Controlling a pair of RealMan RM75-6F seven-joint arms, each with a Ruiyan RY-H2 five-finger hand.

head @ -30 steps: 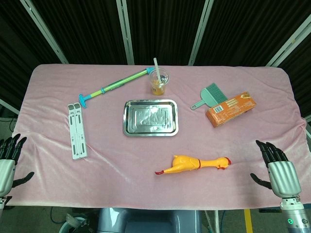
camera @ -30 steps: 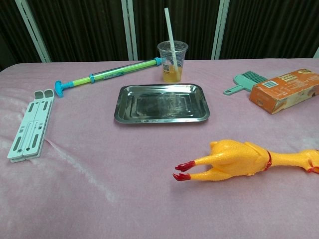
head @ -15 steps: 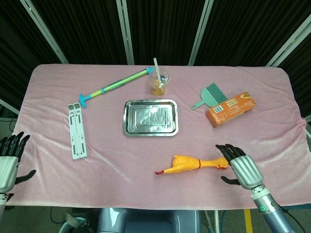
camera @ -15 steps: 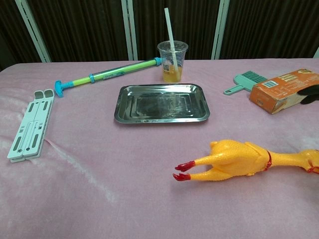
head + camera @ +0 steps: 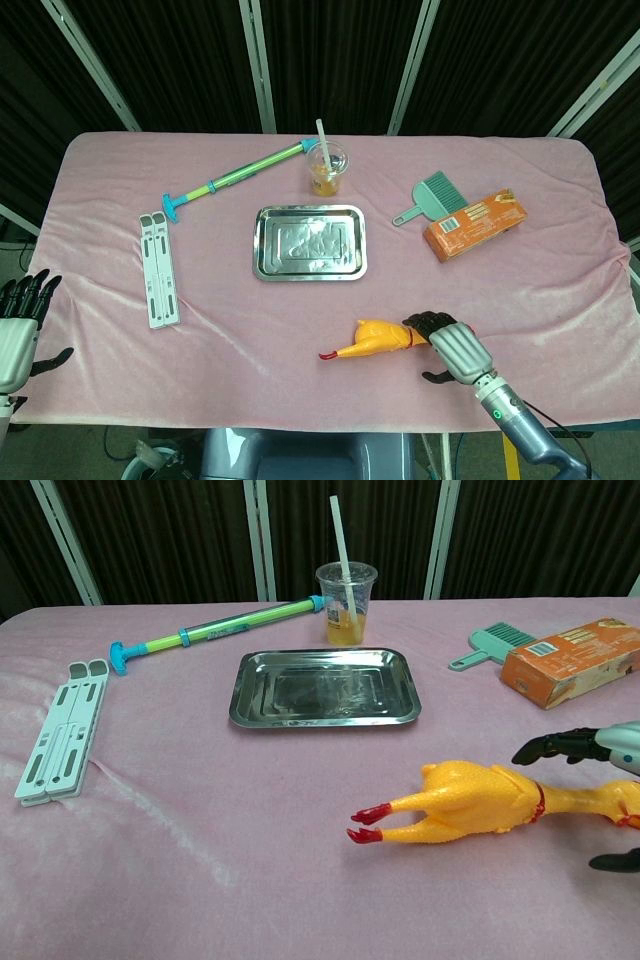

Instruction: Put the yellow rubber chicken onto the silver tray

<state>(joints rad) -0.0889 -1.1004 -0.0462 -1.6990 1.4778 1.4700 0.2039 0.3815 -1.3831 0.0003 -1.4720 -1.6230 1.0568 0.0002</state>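
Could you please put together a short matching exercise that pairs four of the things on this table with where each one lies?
Things:
1. rubber chicken
2. plastic cup
3. orange box
4. white folding stand

Places:
A. just behind the silver tray, at the far side of the table
B. toward the left side, left of the tray
C. near the front edge, beside the right hand
D. toward the right side, next to the green brush

Pairs: 1-C, 2-A, 3-D, 4-B
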